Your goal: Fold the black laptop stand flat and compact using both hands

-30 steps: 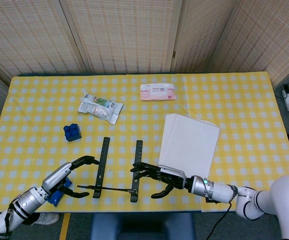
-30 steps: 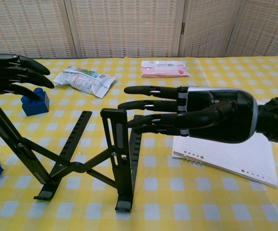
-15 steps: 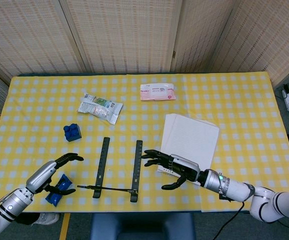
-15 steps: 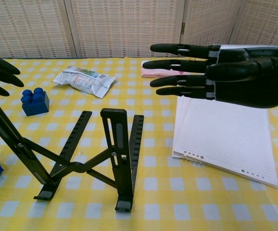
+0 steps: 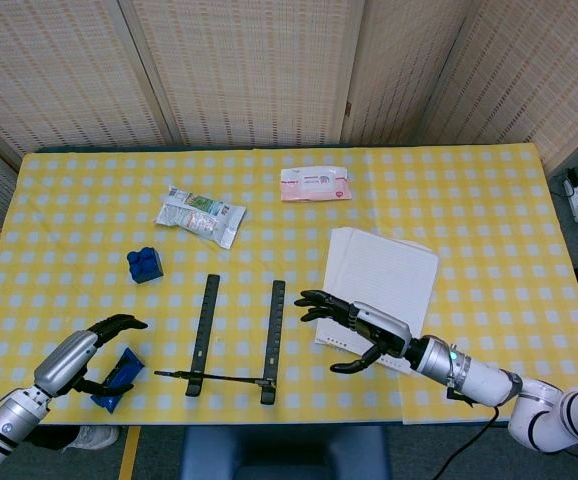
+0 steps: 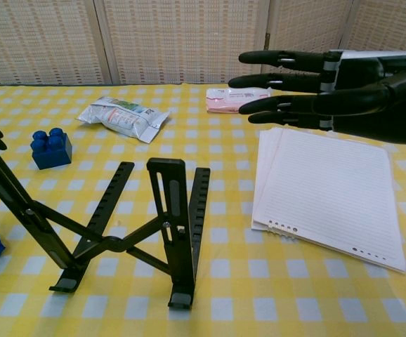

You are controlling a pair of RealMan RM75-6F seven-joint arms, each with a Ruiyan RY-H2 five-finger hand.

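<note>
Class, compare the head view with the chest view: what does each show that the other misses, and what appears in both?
Only the head view shows the whole left hand open beside the small blue packet, and both forearms.

Only the chest view shows that the black laptop stand is propped up on crossed legs, not yet flat.

Both show the open right hand held apart from the stand, the white lined notepad, the blue toy brick, the silver snack pouch, the pink wipes pack and the yellow checked tablecloth.
</note>
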